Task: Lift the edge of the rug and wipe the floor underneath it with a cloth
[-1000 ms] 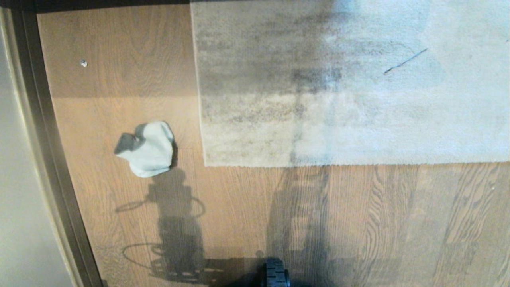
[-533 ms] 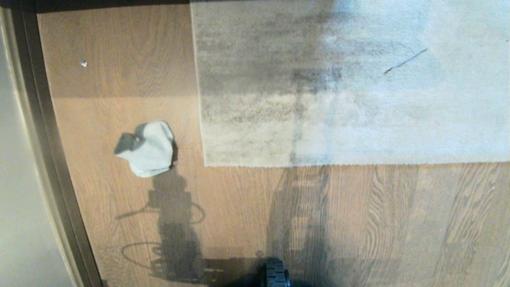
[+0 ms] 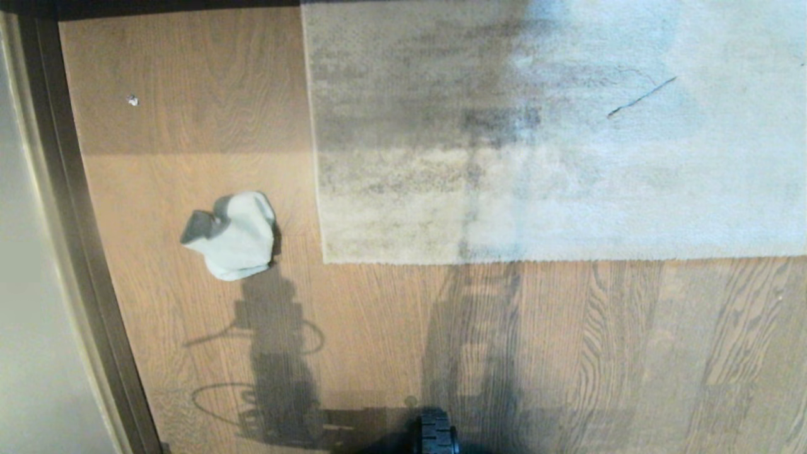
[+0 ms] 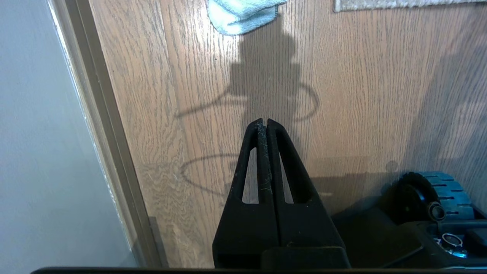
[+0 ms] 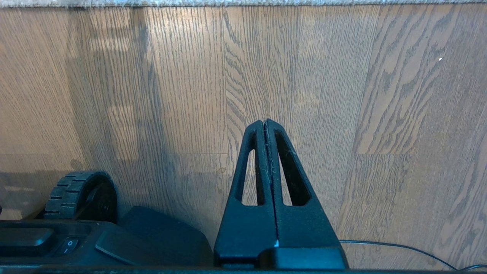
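The floor [image 3: 378,328], brown wood-grain plank, fills most of the head view and carries the shadows of the robot's arms. A dark baseboard [image 3: 75,239] runs along its left side, with a pale wall [image 3: 31,315] beyond it. The rug [image 3: 555,126], pale grey-beige with darker mottled streaks, lies flat on the upper right of the floor; the rug edge [image 3: 504,260] runs straight across the view and meets a square corner at its left end. The cloth [image 3: 232,234] lies crumpled on bare floor just left of that corner, apart from the rug, off-white face up with a dark grey fold showing at one side. A black treaded wheel [image 3: 436,434] of the base shows at the bottom edge of the head view. The left gripper [image 4: 263,121] hangs over bare floor near the baseboard, well short of the cloth, its jaws pressed together and holding nothing. The right gripper [image 5: 265,121] hangs over bare floor short of the rug edge, jaws likewise closed and empty. A thin black cable [image 5: 399,247] lies on the floor beside the right gripper. A small pale speck [image 3: 132,99] rests on the floor far from the cloth.
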Tool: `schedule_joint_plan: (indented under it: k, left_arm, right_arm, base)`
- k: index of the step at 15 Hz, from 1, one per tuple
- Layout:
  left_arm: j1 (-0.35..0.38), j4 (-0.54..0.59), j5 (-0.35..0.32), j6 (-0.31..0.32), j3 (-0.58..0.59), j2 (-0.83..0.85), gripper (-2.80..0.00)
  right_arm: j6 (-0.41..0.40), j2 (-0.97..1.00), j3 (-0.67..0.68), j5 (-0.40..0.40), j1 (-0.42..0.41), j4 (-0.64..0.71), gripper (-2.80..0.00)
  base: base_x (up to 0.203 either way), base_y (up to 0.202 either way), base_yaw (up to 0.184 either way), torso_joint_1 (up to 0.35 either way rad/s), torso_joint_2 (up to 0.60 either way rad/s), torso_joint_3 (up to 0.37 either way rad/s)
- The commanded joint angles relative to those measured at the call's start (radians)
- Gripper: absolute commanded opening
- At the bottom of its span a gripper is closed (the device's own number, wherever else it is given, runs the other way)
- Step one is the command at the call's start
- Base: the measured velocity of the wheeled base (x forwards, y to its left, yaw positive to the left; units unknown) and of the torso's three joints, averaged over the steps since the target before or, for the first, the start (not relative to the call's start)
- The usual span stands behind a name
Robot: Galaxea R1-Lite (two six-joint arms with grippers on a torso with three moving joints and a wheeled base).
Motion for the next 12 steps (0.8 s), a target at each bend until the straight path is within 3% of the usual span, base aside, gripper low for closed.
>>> schedule_joint_plan:
  k: [1, 12]
  left_arm:
    - [0.000, 0.000, 0.000, -0.004, 0.001, 0.000, -2.80]
    - [0.000, 0.000, 0.000, -0.005, 0.001, 0.000, -2.80]
  right_arm:
    - [0.000, 0.001, 0.000, 0.000, 0.000, 0.000, -2.80]
    - [0.000, 0.001, 0.000, 0.000, 0.000, 0.000, -2.80]
  base:
    - [0.000, 0.000, 0.000, 0.000, 0.00, 0.000]
    - [0.000, 0.000, 0.000, 0.000, 0.00, 0.000]
